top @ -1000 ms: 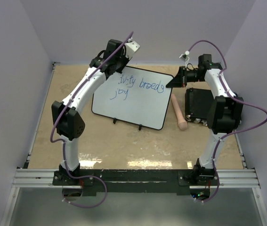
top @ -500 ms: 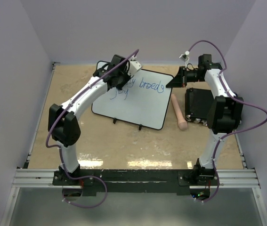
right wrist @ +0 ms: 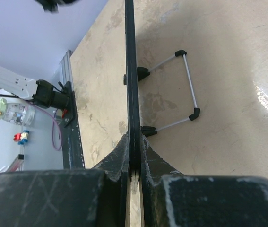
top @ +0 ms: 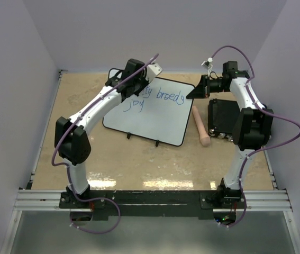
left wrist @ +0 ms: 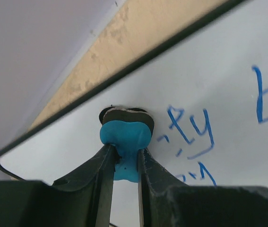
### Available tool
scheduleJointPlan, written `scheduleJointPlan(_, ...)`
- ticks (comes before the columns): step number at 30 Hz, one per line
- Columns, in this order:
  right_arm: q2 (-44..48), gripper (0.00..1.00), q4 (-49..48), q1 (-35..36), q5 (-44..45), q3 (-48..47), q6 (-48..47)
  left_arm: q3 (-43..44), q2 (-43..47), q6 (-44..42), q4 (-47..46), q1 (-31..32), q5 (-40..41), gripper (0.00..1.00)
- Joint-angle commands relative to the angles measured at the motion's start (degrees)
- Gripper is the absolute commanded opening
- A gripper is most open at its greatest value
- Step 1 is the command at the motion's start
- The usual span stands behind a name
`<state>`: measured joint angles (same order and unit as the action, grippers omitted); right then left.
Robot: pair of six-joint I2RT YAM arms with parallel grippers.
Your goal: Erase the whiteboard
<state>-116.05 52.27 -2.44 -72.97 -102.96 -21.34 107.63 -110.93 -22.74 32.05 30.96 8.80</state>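
Right now the whiteboard (top: 155, 119) sits mid-table (top: 139, 159), a bit toward the back, w/ blue handwriting (top: 163, 96) across its upper part. L gripper (left wrist: 125, 153) is at the board's top-left area, jaws pinched tight on a blue eraser (left wrist: 125, 135). The eraser's dark pad is pressed flat to the white surface just inside the black rim, near the rounded corner and beside the first letters. R gripper (right wrist: 134, 142) is clamped on the board's right edge; in the wrist view the thin black rim runs straight up from btw the fingers. A wire stand w/ black feet (right wrist: 188, 87) shows beside that rim. A wooden stick (top: 201, 127) lies just right of the board, and a black box (top: 223, 117) is beyond it, under the R arm.
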Motion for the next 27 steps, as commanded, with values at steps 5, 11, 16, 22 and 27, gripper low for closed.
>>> scheduleJointPlan(5, 2.5, 0.0, -2.4, 1.9, 1.6, -0.2, -4.5, -16.1, 8.0, 0.2, -0.9, 0.1, 0.6, 0.0)
scheduleJointPlan(11, 2.0, 0.0, -1.2, 1.9, 1.8, -0.5, -5.6, -2.5, 2.3, 1.0, 2.0, -4.0, 0.5, 0.0)
scheduleJointPlan(16, 2.2, 0.0, -1.2, 2.0, 2.0, -0.2, -5.7, 12.5, -5.5, 0.2, 4.7, -5.7, 0.7, 0.0)
scheduleJointPlan(22, 1.9, 0.0, -1.3, 2.0, 1.8, -0.9, -5.2, -4.5, 0.5, -1.9, -2.9, -3.8, -2.5, 0.0)
scheduleJointPlan(27, 1.8, 0.0, -1.3, 2.0, 1.8, -1.1, -5.1, -19.1, 8.7, -2.0, -6.0, -1.9, -5.9, 0.0)
